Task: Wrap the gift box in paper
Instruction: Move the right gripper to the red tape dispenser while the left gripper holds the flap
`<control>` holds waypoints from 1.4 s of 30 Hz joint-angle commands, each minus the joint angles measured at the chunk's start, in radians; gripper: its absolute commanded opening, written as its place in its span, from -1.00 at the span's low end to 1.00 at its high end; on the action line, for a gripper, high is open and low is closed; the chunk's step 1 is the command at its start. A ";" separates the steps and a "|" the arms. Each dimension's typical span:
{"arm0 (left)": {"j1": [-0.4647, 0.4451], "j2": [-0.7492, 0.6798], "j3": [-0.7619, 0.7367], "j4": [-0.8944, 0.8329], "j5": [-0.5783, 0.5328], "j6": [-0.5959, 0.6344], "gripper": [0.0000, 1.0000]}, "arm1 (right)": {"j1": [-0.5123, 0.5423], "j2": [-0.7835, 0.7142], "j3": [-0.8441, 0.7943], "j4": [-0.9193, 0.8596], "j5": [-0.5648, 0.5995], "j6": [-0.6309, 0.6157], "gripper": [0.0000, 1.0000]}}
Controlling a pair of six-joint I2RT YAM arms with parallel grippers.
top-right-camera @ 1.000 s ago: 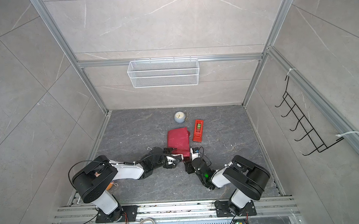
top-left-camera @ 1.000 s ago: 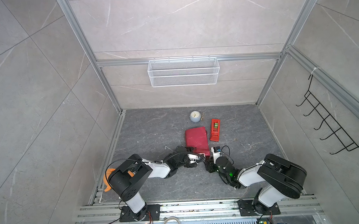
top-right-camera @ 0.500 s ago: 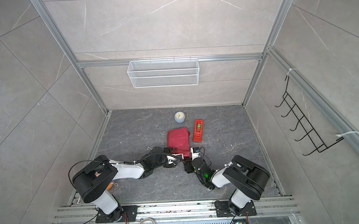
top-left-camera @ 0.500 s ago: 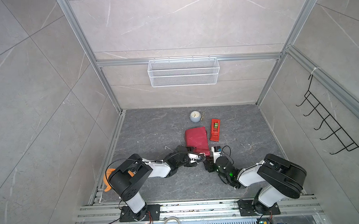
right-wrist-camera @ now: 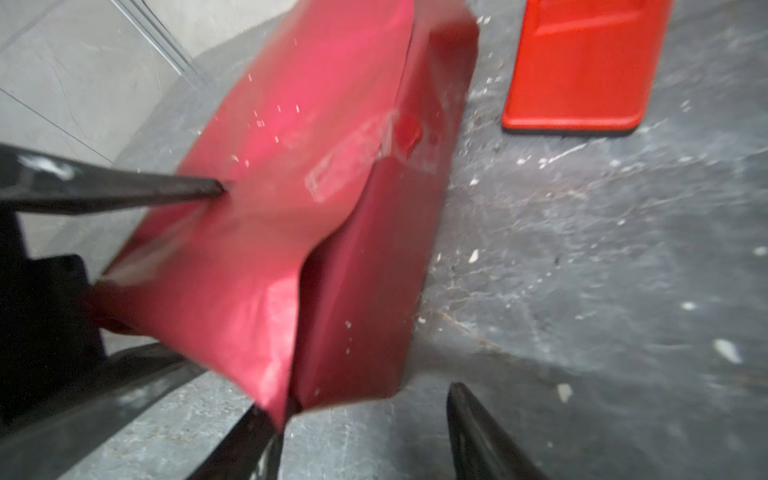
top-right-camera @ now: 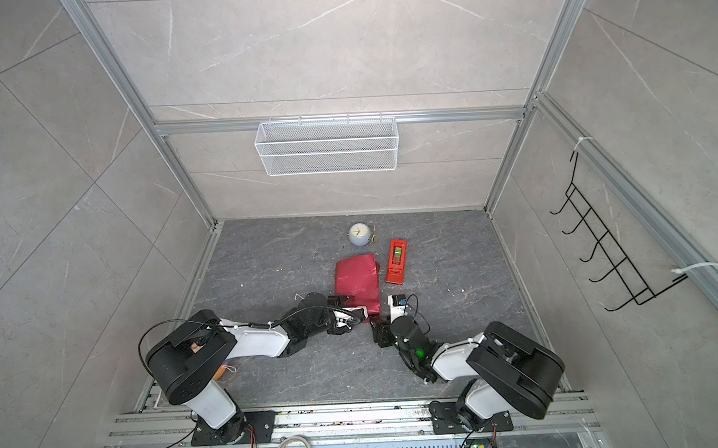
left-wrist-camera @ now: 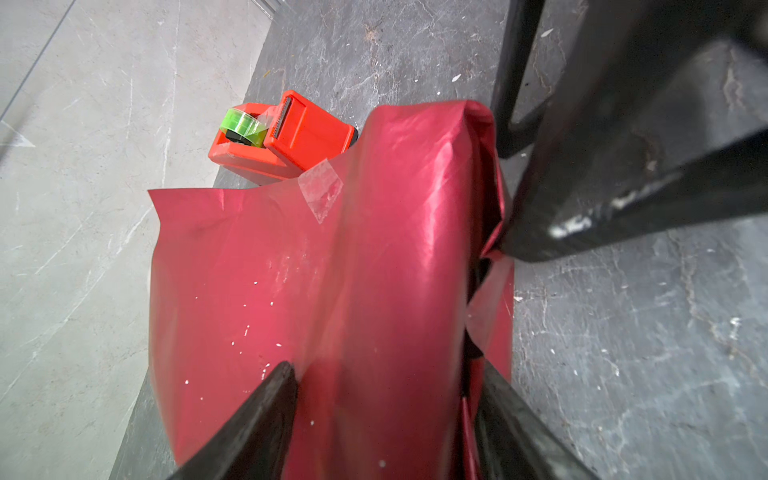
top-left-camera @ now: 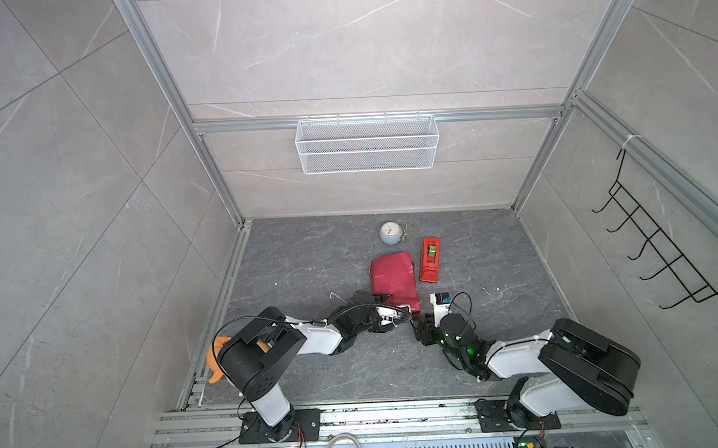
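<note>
The gift box is hidden inside the maroon paper (top-left-camera: 393,277) (top-right-camera: 356,279), which lies as a wrapped parcel mid-floor. My left gripper (top-left-camera: 403,314) (left-wrist-camera: 386,370) is at the parcel's near end. Its fingers (left-wrist-camera: 266,407) press the paper (left-wrist-camera: 395,249) from both sides, and one fingertip dents the top face in the right wrist view. A strip of clear tape (left-wrist-camera: 322,187) (right-wrist-camera: 353,166) holds a seam. My right gripper (top-left-camera: 420,330) (right-wrist-camera: 365,419) is open just off the parcel's near right corner. Only floor lies between its fingers, and the paper's corner (right-wrist-camera: 286,407) touches one of them.
A red tape dispenser (top-left-camera: 429,259) (left-wrist-camera: 286,137) with a green roll lies right beside the parcel. A small round clock (top-left-camera: 390,233) stands behind it. A wire basket (top-left-camera: 366,143) hangs on the back wall and a black hook rack (top-left-camera: 658,253) on the right wall.
The left jaws have drawn in around the parcel's near end. The left arm and the parcel have hardly shifted, but the right arm has moved back, its elbow out to the right.
</note>
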 commanded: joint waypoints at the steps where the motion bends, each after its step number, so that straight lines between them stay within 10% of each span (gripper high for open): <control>1: 0.018 0.031 -0.026 -0.057 -0.029 -0.009 0.33 | -0.022 -0.108 -0.015 -0.167 -0.026 -0.037 0.30; 10: 0.020 0.031 -0.029 -0.049 -0.021 -0.012 0.33 | -0.271 -0.410 0.202 -0.715 -0.255 -0.063 0.42; 20: 0.020 0.028 -0.031 -0.045 -0.024 -0.018 0.33 | -0.663 -0.011 0.671 -0.918 -0.821 -0.019 0.35; 42: 0.020 0.032 -0.024 -0.056 -0.009 -0.024 0.33 | -0.711 0.480 0.960 -0.913 -0.902 0.016 -0.07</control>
